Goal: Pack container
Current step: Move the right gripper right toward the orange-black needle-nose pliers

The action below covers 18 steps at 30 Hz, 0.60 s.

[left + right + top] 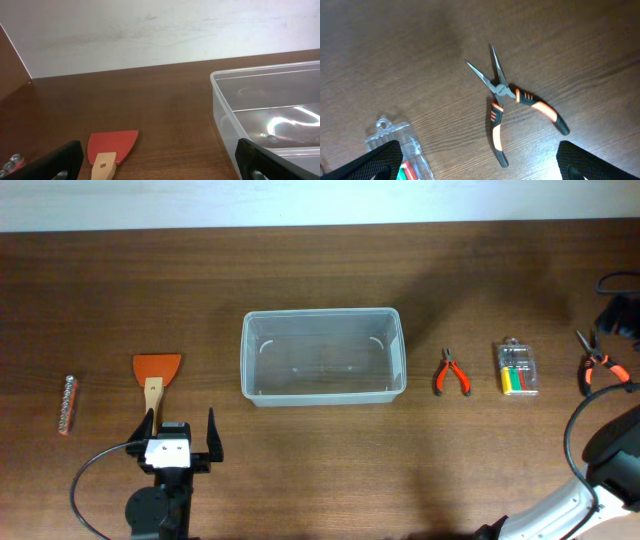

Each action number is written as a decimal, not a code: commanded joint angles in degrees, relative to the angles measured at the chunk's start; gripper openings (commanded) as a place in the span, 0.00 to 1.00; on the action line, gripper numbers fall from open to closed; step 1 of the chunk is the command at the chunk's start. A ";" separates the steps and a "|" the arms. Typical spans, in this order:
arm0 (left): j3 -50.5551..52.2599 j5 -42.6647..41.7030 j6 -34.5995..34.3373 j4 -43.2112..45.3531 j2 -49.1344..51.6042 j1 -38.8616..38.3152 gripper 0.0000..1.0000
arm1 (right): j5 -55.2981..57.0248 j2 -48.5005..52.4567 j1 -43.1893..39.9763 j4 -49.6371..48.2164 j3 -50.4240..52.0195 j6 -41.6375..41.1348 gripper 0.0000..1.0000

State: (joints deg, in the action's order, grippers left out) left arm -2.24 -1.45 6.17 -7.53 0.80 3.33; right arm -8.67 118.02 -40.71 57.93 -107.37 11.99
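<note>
The container (322, 355), a clear rectangular bin, stands empty at the table's middle; its left corner shows in the left wrist view (220, 95). My left gripper (180, 435) is open and empty, just in front of the handle of a scraper (156, 374) with an orange blade and wooden handle, which also shows in the left wrist view (111, 148). My right gripper (480, 162) is open and empty, hovering above the orange-and-black long-nose pliers (512, 102) at the far right (600, 365).
A strip of metal bits (68, 403) lies at the far left. Small red pliers (452, 372) and a small clear case of coloured bits (517, 368) lie right of the bin; the case also shows in the right wrist view (402, 147).
</note>
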 commanded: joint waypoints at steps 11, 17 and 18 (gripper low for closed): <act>0.35 0.24 -0.55 0.02 -0.46 -0.28 0.99 | 5.75 6.45 0.33 1.79 -0.44 0.04 0.99; 0.35 0.24 -0.55 0.00 -0.46 -0.28 0.99 | 6.56 8.35 0.31 2.51 -0.44 1.09 0.99; 0.35 0.22 -0.55 0.02 -0.44 -0.28 0.99 | 6.54 8.92 0.31 2.78 -0.44 1.07 0.99</act>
State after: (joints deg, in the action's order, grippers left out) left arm -2.24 -1.45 6.17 -7.51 0.80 3.33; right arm -3.36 124.62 -40.71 60.12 -107.37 12.10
